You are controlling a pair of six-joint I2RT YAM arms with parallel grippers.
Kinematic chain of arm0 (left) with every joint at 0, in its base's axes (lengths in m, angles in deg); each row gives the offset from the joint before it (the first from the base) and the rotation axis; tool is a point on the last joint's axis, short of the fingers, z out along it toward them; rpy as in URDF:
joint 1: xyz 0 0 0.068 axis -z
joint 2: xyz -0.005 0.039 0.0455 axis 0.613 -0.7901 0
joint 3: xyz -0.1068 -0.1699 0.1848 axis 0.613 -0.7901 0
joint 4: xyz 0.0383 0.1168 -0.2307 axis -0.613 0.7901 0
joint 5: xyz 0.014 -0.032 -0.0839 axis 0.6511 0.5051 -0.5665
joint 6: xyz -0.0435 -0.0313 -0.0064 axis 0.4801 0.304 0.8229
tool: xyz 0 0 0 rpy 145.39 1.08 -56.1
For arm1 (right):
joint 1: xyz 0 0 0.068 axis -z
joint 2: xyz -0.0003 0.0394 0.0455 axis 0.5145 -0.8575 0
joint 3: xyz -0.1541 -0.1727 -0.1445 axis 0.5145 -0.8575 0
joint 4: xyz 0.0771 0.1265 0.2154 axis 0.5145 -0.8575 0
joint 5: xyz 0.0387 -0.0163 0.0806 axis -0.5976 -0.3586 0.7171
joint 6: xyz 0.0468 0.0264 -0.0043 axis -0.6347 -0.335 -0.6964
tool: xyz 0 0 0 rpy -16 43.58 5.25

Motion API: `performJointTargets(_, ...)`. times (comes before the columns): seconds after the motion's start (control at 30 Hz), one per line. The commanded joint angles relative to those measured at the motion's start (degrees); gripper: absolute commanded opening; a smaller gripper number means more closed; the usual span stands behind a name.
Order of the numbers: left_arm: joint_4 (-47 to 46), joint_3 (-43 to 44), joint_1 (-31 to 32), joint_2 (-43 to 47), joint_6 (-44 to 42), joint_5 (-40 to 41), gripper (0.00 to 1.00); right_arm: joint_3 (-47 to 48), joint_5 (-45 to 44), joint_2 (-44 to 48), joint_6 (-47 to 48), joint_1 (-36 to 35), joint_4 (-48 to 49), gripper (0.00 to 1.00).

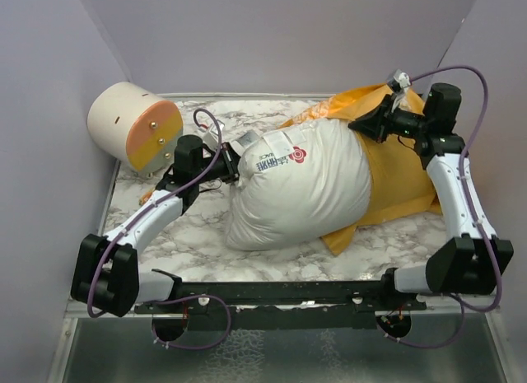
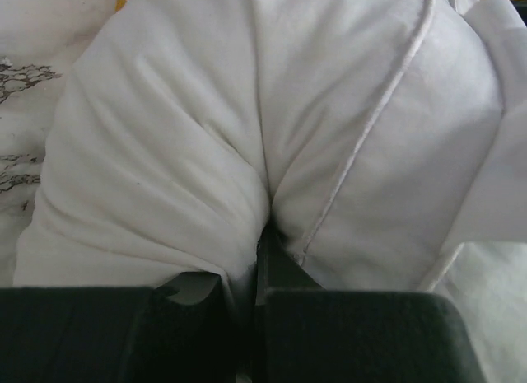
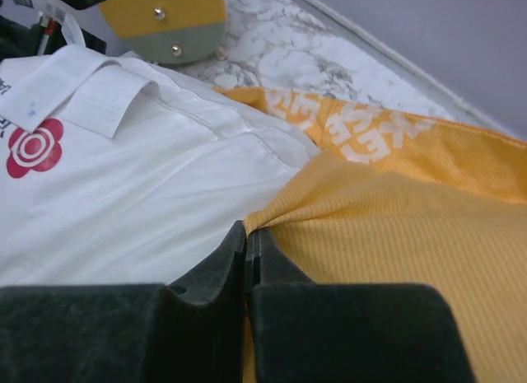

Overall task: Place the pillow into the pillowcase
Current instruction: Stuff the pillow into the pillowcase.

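- The large plump white rectangular pillow (image 1: 296, 189) lies across the middle of the white-and-grey marbled surface (image 1: 198, 243), its red-and-black printed label facing up.
- The thin orange-yellow fabric pillowcase (image 1: 403, 177) with white lettering is spread to the right. It shows beyond, beneath and beside the pillow's right end. I cannot tell how far the pillow sits inside it.
- The left pincer (image 1: 233, 167) is clamped on a bunched fold at the pillow's left end. The left wrist view shows white fabric (image 2: 206, 152) squeezed between the dark fingers (image 2: 346, 333).
- The right pincer (image 3: 248, 239) is pinched together on the pillowcase's edge (image 3: 395, 235), touching the pillow (image 3: 148, 193).
- A cream-and-orange cylinder (image 1: 136, 128) lies at the far left corner, apart from the pillow.
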Motion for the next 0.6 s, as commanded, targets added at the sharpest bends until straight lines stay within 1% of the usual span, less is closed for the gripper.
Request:
performJointTargets(0.0, -5.0, -2.0, 2.3, -3.2, -4.3, 0.8, 0.0, -1.3, 2.3, -5.8, 0.5, -3.1, 1.3, 0.0)
performJointTargets(0.1, -7.8, -2.6, 3.6, -6.6, -3.7, 2.0, 0.0, 1.1, 2.9, -7.1, 1.5, -9.3, -0.8, 0.0)
performJointTargets(0.23, -9.5, -0.5, 5.1, -10.8, -3.5, 3.6, 0.0, 10.8, 2.9, -12.2, 4.1, -23.2, -8.5, 0.0)
performJointTargets(0.3, -9.6, 0.6, 5.2, -12.6, -4.0, 4.7, 0.0, 14.5, 3.2, -14.1, 4.5, -28.0, -10.2, 0.0)
performJointTargets(0.4, -9.3, 1.1, 4.9, -14.3, -5.3, 7.8, 0.0, 13.6, 4.5, -14.2, 2.9, -29.0, -8.1, 0.0)
performJointTargets(0.5, -11.2, 0.2, 4.7, -15.5, -5.0, 9.2, 0.0, 7.8, -3.0, -12.8, 4.2, -27.9, -5.6, 0.0)
performJointTargets(0.57, -12.1, -0.7, 4.5, -15.6, -5.1, 9.6, 0.0, 5.0, -7.9, -13.1, 5.9, -26.2, -5.7, 0.0)
